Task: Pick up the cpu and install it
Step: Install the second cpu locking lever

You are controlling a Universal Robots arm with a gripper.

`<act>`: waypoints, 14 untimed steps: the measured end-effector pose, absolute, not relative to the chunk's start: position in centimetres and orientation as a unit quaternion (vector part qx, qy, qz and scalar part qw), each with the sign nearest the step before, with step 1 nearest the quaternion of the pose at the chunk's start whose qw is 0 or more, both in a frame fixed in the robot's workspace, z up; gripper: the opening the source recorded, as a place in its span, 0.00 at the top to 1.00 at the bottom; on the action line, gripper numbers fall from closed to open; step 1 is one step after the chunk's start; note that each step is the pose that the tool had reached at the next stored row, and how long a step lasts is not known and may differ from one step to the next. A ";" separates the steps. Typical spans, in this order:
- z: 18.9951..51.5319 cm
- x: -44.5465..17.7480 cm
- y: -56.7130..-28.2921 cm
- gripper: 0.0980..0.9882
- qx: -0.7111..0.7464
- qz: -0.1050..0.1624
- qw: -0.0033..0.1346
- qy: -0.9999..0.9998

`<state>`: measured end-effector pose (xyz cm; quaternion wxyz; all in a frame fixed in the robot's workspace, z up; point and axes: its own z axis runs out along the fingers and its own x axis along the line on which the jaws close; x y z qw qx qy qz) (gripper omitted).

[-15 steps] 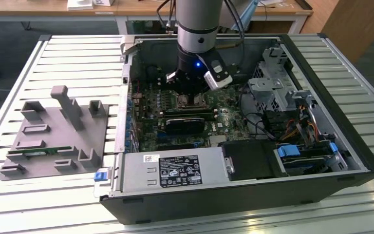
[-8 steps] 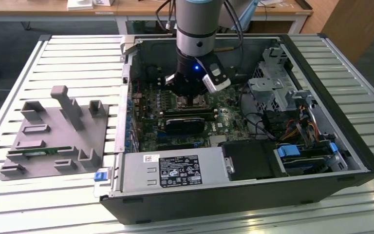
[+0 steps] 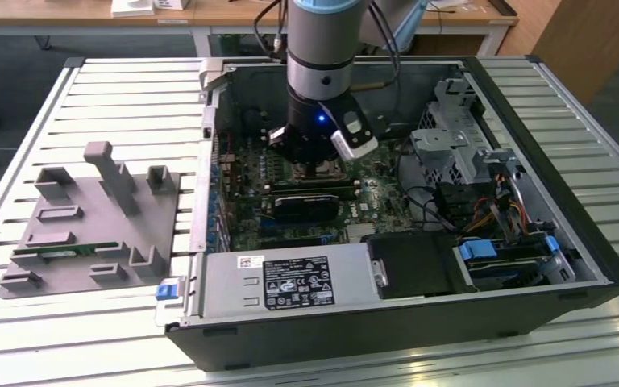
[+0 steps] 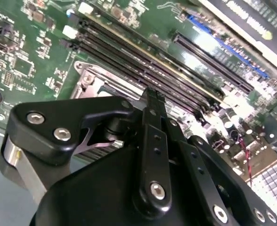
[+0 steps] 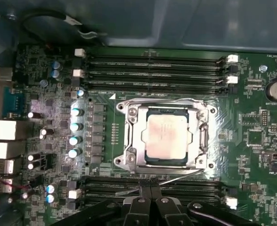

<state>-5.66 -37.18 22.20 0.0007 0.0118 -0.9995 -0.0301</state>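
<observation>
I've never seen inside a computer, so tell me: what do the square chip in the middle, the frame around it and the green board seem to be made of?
The cpu has a dull, silver-grey top that looks like brushed metal. The socket frame around it looks like bright bare steel, catching glare. The motherboard looks like a green lacquered laminate, probably fibreglass. The gripper, with black, matte fingers, seems anodised metal or plastic.

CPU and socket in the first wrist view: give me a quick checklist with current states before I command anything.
1. Silver-grey square cpu lies inside the metal-framed motherboard socket: ok.
2. Cpu sits flat and square to the frame: appears ok.
3. Black gripper holds nothing: ok, fingers together.
4. Gripper clear of cpu: ok, beside the socket over the memory slots.
5. Socket retention latched: cannot tell.
</observation>
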 end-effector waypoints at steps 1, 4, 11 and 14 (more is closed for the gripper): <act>22.2 -5.8 -37.2 0.99 0.012 -0.032 0.001 -0.999; 22.2 -6.4 -37.4 0.99 0.012 -0.036 0.001 -0.999; 21.5 -7.0 -37.4 0.99 0.012 -0.043 0.001 -0.999; 21.1 -7.0 -37.4 0.99 0.012 -0.046 0.001 -0.999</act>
